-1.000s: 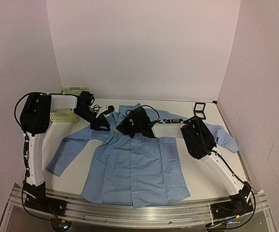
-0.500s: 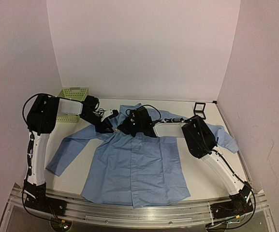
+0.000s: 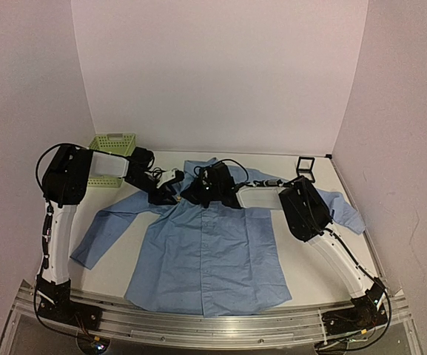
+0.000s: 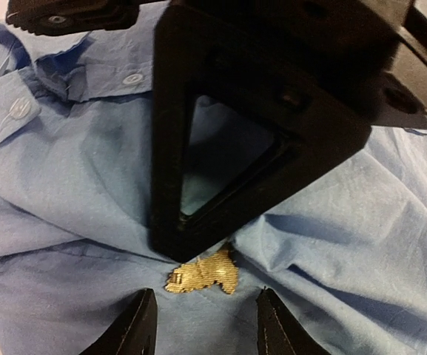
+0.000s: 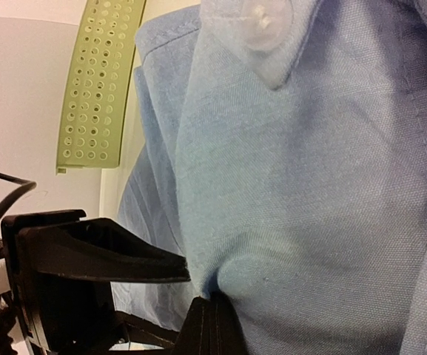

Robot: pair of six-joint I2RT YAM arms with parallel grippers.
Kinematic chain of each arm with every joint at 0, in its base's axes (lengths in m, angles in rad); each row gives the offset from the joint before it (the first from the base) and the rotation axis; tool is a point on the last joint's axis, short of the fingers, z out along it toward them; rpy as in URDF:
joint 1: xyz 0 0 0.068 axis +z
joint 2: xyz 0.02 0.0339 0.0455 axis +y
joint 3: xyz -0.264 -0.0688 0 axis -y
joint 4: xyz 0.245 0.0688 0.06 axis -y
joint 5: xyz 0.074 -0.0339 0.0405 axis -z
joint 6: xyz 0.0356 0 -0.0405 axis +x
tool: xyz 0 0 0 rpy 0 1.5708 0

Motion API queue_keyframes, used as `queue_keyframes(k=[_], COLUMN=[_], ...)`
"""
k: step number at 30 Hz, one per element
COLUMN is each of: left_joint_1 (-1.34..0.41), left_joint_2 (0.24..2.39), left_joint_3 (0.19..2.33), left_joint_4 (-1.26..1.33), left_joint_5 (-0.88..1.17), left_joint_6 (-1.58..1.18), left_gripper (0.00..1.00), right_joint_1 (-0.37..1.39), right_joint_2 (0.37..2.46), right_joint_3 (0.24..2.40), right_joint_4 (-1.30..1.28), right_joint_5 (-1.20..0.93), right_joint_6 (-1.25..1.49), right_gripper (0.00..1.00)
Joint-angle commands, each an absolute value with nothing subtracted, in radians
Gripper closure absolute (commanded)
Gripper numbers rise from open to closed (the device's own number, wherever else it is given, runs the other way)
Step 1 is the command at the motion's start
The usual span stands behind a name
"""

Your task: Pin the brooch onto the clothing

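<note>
The brooch (image 4: 202,279), a small yellowish-brown ornament with a rough, ragged outline, lies flat on the front of the shirt (image 3: 206,251) just below the collar. The shirt is spread on the table, collar toward the far wall and hem toward the arm bases. In the left wrist view the brooch's long axis runs side to side, crosswise to the fingers, with its broader end to the right. The left gripper (image 4: 204,307) has its fingers apart and nothing between them. The brooch sits just ahead of that gap, centred on it and not touched by either tip. The right gripper (image 4: 191,248) has its jaws together, its tip down on the creased cloth at the brooch's far edge and covering part of it. Whether it pinches fabric cannot be told.
</note>
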State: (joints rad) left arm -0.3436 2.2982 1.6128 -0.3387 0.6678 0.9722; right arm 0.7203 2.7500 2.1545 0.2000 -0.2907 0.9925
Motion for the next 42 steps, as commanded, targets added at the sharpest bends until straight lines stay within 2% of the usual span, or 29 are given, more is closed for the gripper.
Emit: queue_keyframes(k=[1,10,16,23,36,42], left_joint_1=[-0.355,-0.361,-0.36,-0.333,-0.353,-0.353], left_joint_2=[2.31,2.309,2.305,2.297,2.287,2.286], left_joint_3=[1.582,1.557,1.539,1.613,1.55,1.54], left_joint_4=[-0.324,-0.307,-0.308,-0.361,-0.332,-0.316], left_joint_5=[0.698,0.657,0.618,0.603,0.584,0.566], left_joint_6=[1.02,0.994,0.957,0.872,0.962,1.004], left_gripper=[0.56,0.65,0.66,0.67,0.68,0.69], right_joint_1=[0.706,0.706,0.707,0.716,0.724,0.731], right_joint_2=[2.82,2.787,2.794,2.793,2.801,2.775], right_joint_3=[2.187,2.154,2.14,2.115,2.134,2.117], right_joint_4=[0.145,0.164,0.163,0.163,0.161,0.142], right_joint_5=[-0.266,-0.165,-0.113,-0.076,-0.061,-0.103], right_joint_6=[0.989,1.041,1.08,1.059,1.035,0.939], right_gripper=[1.0,1.0,1.0,1.0,1.0,1.0])
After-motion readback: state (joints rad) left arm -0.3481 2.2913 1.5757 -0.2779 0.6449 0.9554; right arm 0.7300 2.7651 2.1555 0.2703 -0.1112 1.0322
